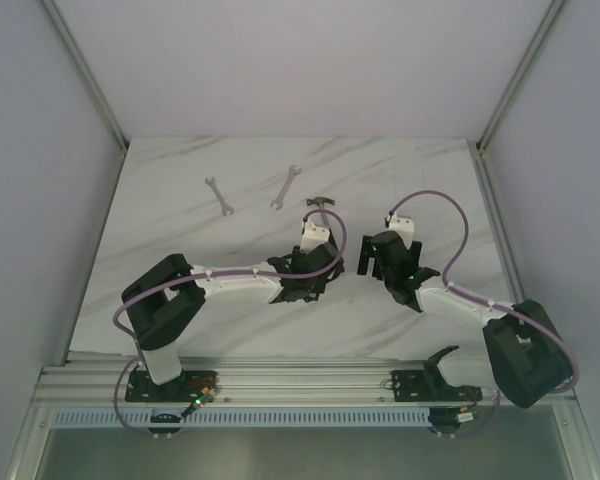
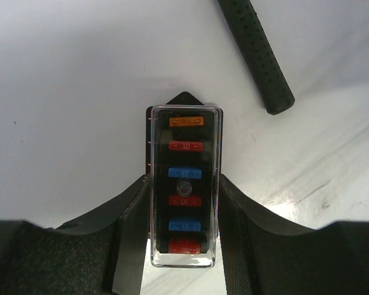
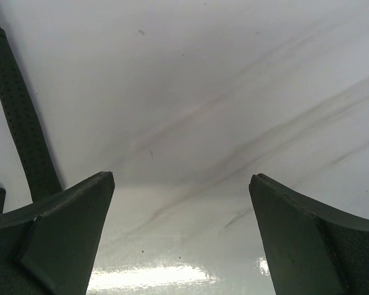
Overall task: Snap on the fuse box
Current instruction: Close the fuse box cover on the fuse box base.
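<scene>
Two grippers stand close together near the middle of the table (image 1: 180, 230). The left gripper (image 2: 184, 178) holds the fuse box (image 2: 184, 187), with a finger pressed against each long side. The right gripper (image 3: 181, 179) is spread wide and empty above bare table just to the right. The box points away from the left wrist. A clear cover (image 2: 184, 263) lies over its orange, red and blue fuses (image 2: 186, 146). Whether the cover is latched all round cannot be told, nor whether the box rests on the table or hangs above it.

The first risk is a part-seated cover. The left fingers bear on the cover's side walls, so the squeeze may bow them and keep the catches from engaging. The second risk is rotation. The box is held only at its near half, so a press from the right gripper on the far end would lever it and could twist it out of the grip. If the box sits on the glossy table it could instead skid.

The third risk is the hammer (image 2: 256, 55). Its handle lies just to the far right of the box and shows at the left edge of the right wrist view. An open right finger swinging left could catch it, and the handle could then strike the box.

The fourth risk is contact between the two wrists, which are already close in the top view. The two wrenches (image 1: 250, 192) lie well apart at the far left and pose no hazard.
</scene>
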You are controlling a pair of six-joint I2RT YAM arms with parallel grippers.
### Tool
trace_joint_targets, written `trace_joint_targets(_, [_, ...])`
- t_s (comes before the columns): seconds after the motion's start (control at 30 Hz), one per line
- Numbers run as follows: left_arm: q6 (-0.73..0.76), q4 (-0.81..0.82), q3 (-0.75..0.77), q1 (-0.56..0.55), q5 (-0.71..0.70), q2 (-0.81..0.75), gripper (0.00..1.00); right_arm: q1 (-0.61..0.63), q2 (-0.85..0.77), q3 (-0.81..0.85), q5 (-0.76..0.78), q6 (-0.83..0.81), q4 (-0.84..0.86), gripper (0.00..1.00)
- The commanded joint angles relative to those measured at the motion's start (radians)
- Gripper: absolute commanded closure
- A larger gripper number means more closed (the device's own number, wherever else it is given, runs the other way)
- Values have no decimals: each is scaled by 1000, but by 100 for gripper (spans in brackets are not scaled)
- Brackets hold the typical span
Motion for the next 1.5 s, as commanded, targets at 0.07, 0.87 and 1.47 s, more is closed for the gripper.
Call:
trace_joint_targets(0.07, [-66,-206,-81,-15,141,147,64,-3,4,30,-5,-8,26,1])
trace_joint_targets(0.87, [-54,-75,-72,-18,110,-149,18,1,-95,-7,-350,-23,97,2])
trace_joint_targets(1.47, [-65,176,-317,76,246,-312,46,108,74,22,-720,155,241,39])
